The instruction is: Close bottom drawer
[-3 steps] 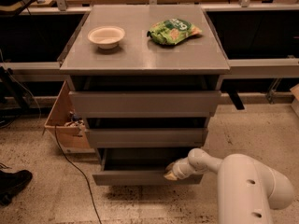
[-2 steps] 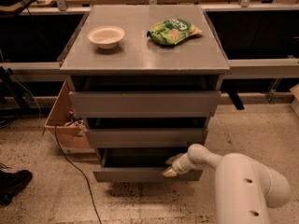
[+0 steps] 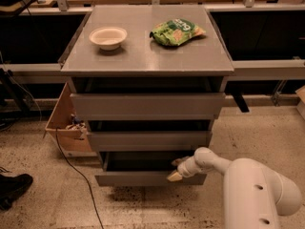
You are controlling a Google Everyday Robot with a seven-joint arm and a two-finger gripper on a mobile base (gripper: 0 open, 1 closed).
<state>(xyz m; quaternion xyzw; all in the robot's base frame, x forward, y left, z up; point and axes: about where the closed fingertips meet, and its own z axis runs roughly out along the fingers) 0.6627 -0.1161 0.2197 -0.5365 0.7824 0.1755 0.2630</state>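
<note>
The bottom drawer [image 3: 138, 178] is the lowest grey drawer of the cabinet. It stands pulled out a little, with a dark gap showing above its flat front. My gripper [image 3: 176, 170] is at the right part of that front, its pale fingertips touching the top edge of the drawer front. My white arm [image 3: 248, 185] reaches in from the lower right. The middle drawer [image 3: 147, 140] and the top drawer [image 3: 147, 106] sit above it, each also slightly out.
A white bowl [image 3: 108, 36] and a green snack bag [image 3: 176, 32] lie on the cabinet top [image 3: 143, 56]. A wooden box [image 3: 64, 123] and a black cable [image 3: 76, 175] are on the floor at the left. A dark shoe [image 3: 12, 187] is at the far left.
My gripper has pushed a little inward against the bottom drawer front. The drawer sits slightly further in than before.
</note>
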